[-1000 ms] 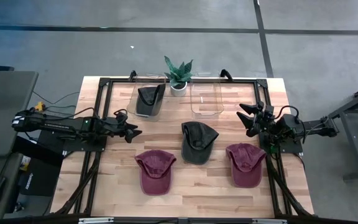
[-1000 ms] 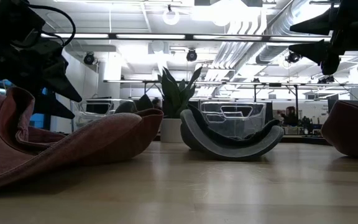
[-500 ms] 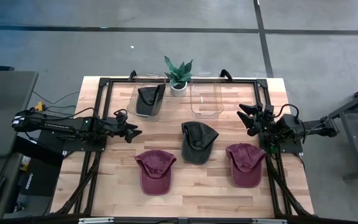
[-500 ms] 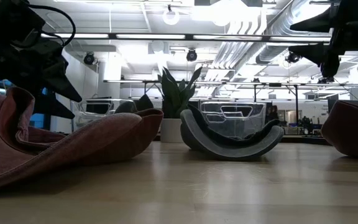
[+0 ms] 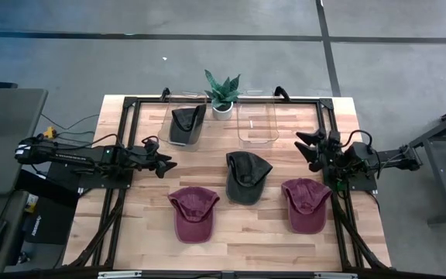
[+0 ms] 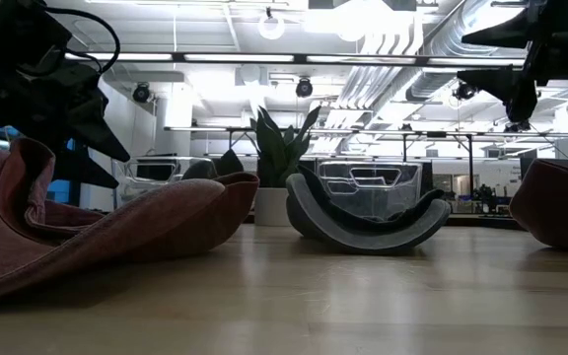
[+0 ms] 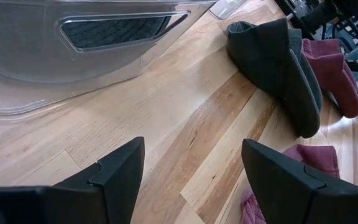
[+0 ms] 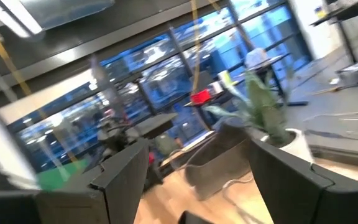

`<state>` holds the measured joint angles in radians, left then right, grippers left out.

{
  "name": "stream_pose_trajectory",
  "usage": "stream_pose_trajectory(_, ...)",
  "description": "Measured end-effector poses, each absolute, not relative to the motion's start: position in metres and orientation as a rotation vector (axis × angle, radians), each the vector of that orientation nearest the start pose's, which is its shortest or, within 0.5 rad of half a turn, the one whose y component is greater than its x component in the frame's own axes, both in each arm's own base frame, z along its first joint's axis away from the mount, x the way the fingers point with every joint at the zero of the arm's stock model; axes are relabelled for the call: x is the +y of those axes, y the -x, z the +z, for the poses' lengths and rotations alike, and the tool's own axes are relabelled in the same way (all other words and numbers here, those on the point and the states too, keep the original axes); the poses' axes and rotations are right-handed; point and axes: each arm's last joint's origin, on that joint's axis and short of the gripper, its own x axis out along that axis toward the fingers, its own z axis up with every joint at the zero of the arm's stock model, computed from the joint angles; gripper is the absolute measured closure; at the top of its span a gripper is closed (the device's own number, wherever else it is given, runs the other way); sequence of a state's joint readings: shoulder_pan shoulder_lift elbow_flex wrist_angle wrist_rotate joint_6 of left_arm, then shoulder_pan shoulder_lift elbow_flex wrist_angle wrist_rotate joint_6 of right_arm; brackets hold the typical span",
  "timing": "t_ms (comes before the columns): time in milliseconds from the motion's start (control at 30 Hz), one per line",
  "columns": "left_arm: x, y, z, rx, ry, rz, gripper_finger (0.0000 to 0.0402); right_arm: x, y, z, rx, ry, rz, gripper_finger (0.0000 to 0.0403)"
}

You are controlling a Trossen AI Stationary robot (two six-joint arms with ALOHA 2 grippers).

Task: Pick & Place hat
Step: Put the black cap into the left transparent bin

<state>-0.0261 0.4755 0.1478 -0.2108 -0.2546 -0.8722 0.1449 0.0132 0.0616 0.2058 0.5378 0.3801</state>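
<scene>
Right gripper [image 5: 310, 149], jaws apart and empty, is hovering beyond the maroon cap [image 5: 307, 203]; it should be descending onto the crown, pinching fabric. Left gripper [image 5: 165, 163] is idling, jaws apart.

Grey floor [image 5: 207, 46] with dark seams, bright ceiling lights [image 6: 269, 25], exposed ducts [image 6: 402, 49].

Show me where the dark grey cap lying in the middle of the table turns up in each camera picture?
High view: dark grey cap lies mid-table, between the two maroon caps.
Low view: it sits centre, in front of the clear bins.
Left wrist view: upper right, on the wood.
Right wrist view: I cannot make it out.
Shared landmark: the potted plant at the table's far edge.
</scene>
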Motion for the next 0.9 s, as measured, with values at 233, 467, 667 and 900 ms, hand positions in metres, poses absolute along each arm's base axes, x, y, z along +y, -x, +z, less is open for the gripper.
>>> stream_pose_trajectory(233,0.004,-0.119,0.153,0.400,0.772,0.439,0.0140,0.001,-0.090,0.202,-0.278,-0.399,-0.226,0.0132)
stream_pose_trajectory(467,0.004,-0.119,0.153,0.401,0.772,0.439,0.0140,0.001,-0.092,0.196,-0.097,-0.350,-0.291,0.0132)
stream_pose_trajectory(667,0.004,-0.119,0.153,0.400,0.772,0.439,0.0140,0.000,-0.095,0.208,0.082,-0.314,-0.370,0.0132)
stream_pose_trajectory(900,0.004,-0.119,0.153,0.400,0.772,0.439,0.0140,0.002,-0.110,0.229,0.251,-0.627,-0.481,0.0132)
